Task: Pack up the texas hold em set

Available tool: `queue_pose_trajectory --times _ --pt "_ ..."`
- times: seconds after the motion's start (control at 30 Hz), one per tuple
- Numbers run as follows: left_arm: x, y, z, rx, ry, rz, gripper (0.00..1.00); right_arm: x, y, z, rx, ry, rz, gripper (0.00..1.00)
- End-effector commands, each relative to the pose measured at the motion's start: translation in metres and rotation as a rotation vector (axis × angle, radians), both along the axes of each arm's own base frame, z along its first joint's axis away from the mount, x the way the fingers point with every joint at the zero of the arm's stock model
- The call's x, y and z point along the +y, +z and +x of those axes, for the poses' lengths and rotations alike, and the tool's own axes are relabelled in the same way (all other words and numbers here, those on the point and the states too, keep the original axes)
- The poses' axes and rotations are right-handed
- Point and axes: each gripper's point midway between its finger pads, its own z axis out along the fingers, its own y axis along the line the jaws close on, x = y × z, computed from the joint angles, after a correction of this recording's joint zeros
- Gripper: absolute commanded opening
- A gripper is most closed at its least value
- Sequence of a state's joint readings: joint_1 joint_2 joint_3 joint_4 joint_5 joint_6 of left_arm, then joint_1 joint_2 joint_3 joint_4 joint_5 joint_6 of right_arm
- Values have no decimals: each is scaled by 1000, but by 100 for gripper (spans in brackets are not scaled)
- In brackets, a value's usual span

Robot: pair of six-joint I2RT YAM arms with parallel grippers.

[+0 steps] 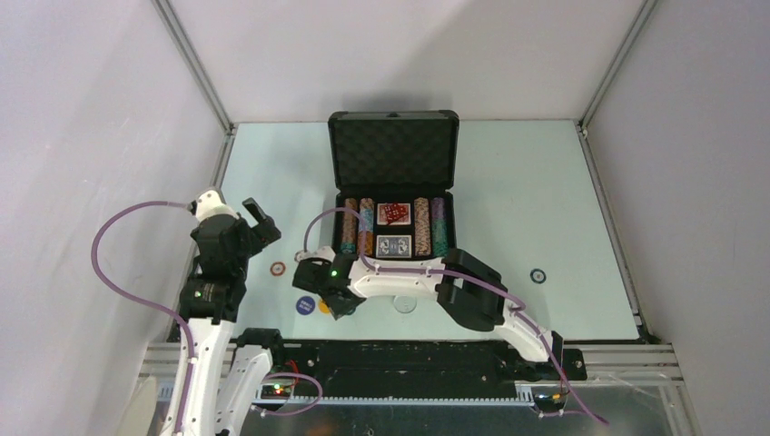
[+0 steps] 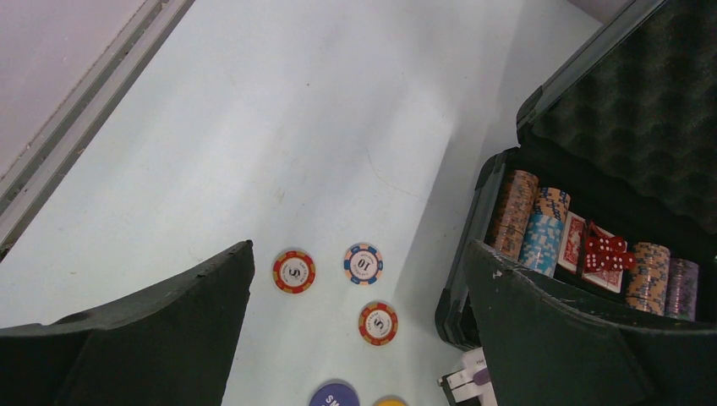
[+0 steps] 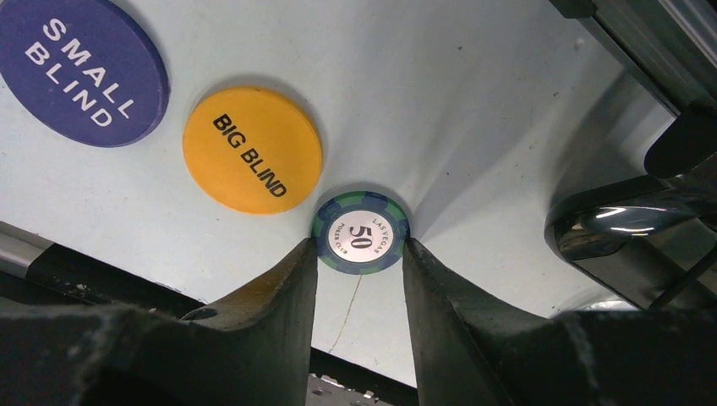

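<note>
The black case (image 1: 392, 150) stands open at the table's middle, its foam lid upright. It holds rows of striped chips, red dice (image 1: 393, 213) on a red deck, and a blue deck (image 1: 394, 245). My right gripper (image 1: 338, 304) is low at the near table edge. In the right wrist view it (image 3: 359, 247) is shut on a green-blue 50 chip (image 3: 359, 233), pinched by its rim beside the yellow BIG BLIND button (image 3: 252, 150) and the blue SMALL BLIND button (image 3: 80, 69). My left gripper (image 2: 359, 249) is open and empty, raised at the left above three loose chips (image 2: 293, 271).
A red 5 chip (image 1: 278, 269) lies left of the case, a blue chip (image 1: 538, 275) lies far right, and a pale round button (image 1: 405, 304) lies near the front edge. The case's front left corner (image 2: 461, 317) is close to the loose chips. Frame posts border the table.
</note>
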State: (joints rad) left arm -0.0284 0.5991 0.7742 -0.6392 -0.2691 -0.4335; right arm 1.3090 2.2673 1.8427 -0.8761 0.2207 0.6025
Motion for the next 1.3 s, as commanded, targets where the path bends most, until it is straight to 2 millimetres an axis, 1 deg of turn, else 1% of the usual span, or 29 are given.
queue_pose_trajectory --times 0.0,0.3,0.4,0.43,0.47,0.5,0.53,0.57,0.6,0.63,0.67,0.77,0.9,0.93,0.97,1.0,1.03,1.07,1.1,1.27 --pt "4 6 0 -19 3 27 98 -20 -6 5 -54 -15 -82 44" --pt "5 6 0 -19 5 30 98 -23 33 13 -101 -46 -26 45" --pt "5 5 0 -17 6 30 98 -27 39 14 -107 -59 -19 46" --pt "5 5 0 -17 6 30 98 -27 43 14 -111 -62 -9 46" --pt "5 5 0 -17 5 30 98 -30 43 14 -110 -67 -15 46" --pt "5 6 0 -18 7 30 98 -32 46 14 -116 -71 -9 46" --pt "5 6 0 -18 6 30 98 -34 45 14 -115 -78 -12 46" --pt "5 5 0 -17 6 30 98 -35 49 14 -119 -84 1 47" --pt "5 6 1 -18 6 29 98 -36 46 14 -115 -86 5 47" --pt "5 5 1 -16 6 29 98 -35 49 13 -114 -87 21 48" --pt "5 6 1 -17 5 28 98 -35 46 13 -100 -87 34 50" --pt "5 6 1 -18 6 28 98 -31 45 14 -73 -92 75 57" --pt "5 6 0 -18 7 30 98 -18 44 18 -56 -76 110 61" --pt "5 6 0 -18 6 30 98 -15 37 17 -42 -73 103 62" --pt "5 6 0 -18 7 30 98 -12 37 19 -39 -72 109 62" --pt "5 5 0 -18 7 30 98 -11 30 19 -28 -68 98 63" --pt "5 6 0 -19 8 31 98 -7 30 20 -24 -65 102 64" --pt "6 6 0 -19 8 31 98 -7 23 20 -19 -62 91 64" --pt "6 6 0 -19 9 32 98 -4 23 22 -18 -62 93 64" --pt "6 6 0 -18 8 31 98 -5 5 23 0 -61 60 66"
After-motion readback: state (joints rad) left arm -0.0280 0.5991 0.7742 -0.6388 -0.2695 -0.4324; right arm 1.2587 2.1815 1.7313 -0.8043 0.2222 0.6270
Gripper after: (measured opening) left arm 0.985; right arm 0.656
